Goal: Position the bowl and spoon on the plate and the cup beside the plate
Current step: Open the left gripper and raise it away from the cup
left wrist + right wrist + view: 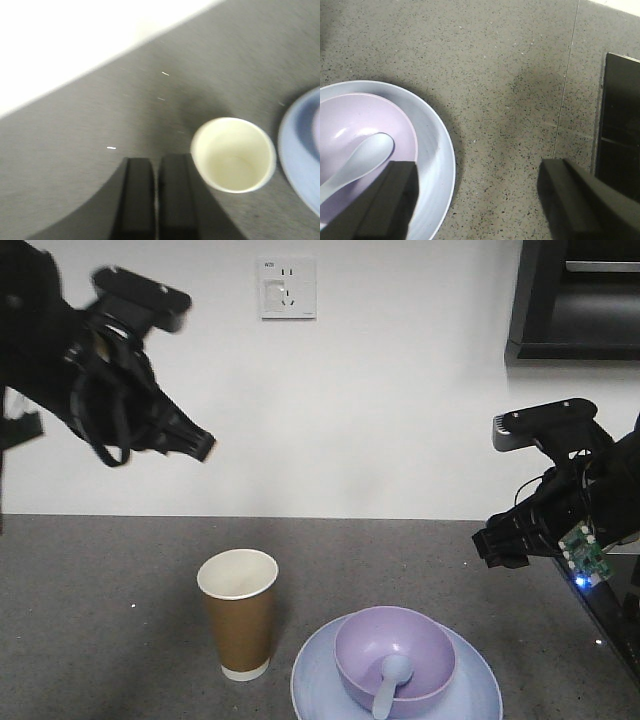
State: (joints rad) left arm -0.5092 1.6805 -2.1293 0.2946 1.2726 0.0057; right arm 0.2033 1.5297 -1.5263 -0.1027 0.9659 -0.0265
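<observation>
Both arms are matte black with looped cables; the right arm point(560, 510) carries a green circuit board point(586, 552).

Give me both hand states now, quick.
Left hand: closed, holding nothing, above the counter beside the brown paper cup.
Right hand: open, empty.

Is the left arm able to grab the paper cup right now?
Probably yes. The cup stands alone beside the plate, nothing above it, but the left tool is shut and would need opening first.
</observation>
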